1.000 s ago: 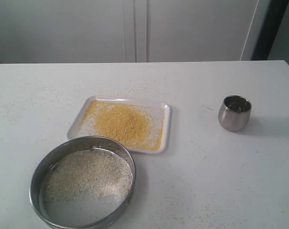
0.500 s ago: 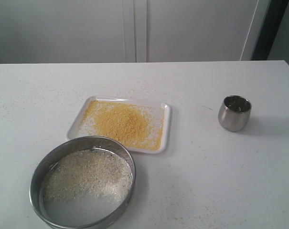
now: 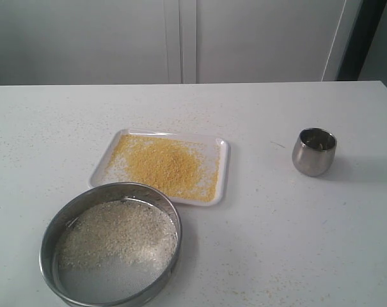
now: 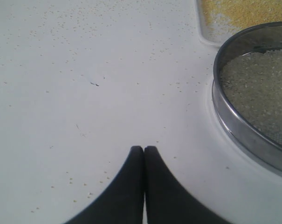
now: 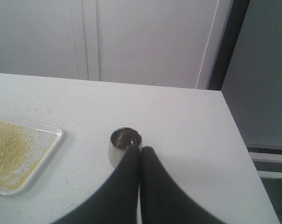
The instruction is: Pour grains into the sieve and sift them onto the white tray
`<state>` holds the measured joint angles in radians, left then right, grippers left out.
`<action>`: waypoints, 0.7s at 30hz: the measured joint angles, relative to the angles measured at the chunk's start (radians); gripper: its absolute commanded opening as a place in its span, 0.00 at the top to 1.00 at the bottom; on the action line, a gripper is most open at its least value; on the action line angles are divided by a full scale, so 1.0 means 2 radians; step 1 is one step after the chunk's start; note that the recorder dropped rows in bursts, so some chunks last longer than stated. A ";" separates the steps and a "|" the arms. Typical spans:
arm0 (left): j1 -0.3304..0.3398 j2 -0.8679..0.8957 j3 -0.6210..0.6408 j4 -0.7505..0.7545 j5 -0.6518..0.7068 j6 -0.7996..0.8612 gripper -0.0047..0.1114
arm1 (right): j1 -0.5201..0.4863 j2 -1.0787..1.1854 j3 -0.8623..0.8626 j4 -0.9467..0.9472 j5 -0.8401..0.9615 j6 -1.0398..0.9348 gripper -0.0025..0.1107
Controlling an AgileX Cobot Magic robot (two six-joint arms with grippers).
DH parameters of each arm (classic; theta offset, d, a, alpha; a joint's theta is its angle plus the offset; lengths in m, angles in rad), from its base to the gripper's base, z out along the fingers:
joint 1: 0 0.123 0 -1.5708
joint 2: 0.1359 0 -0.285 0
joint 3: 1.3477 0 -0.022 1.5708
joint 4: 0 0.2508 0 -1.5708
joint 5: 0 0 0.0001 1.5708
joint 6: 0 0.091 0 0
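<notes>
A white worktop point(image 3: 276, 243) seen from above its near edge. The task looks all but finished. One white tray point(image 3: 223, 171) lies around the middle of the worktop, spread with golden-yellow grains point(image 3: 164, 165). One round steel sieve point(image 3: 110, 189) sits flat by the near edge, toward the near left corner and just beside the tray. I cannot tell whether they touch. It holds only coarser pale bits, which suggests the sifting is done. One small steel cup point(image 3: 314, 152) stands upright toward the right edge, well apart from both. Its inside is too dim to tell if any grains remain. Stray grains speckle the worktop.

Neither arm shows in the overhead picture. The left gripper point(image 4: 144, 149) has its fingers pressed together and grips nothing, above bare worktop near the sieve. The right gripper point(image 5: 141, 150) is likewise closed and empty, its tips in front of the cup.
</notes>
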<state>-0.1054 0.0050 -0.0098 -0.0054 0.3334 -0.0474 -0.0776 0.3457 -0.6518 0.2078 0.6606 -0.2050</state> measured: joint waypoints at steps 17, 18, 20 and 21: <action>0.000 0.000 0.000 -0.001 0.000 0.000 0.96 | 0.000 -0.148 0.068 0.000 -0.005 0.000 0.98; 0.000 0.000 0.000 -0.001 0.000 0.000 0.96 | 0.000 -0.155 0.074 -0.001 -0.005 0.000 0.98; 0.000 0.000 0.000 -0.001 0.000 0.000 0.96 | 0.000 -0.165 0.082 -0.002 -0.007 0.000 0.98; 0.000 0.000 0.000 -0.001 0.000 0.000 0.96 | 0.000 -0.169 0.087 -0.002 -0.011 0.000 0.98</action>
<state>-0.1054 0.0050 -0.0098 -0.0072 0.3334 -0.0474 -0.0776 0.0081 -0.4771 0.2038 0.6390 -0.2050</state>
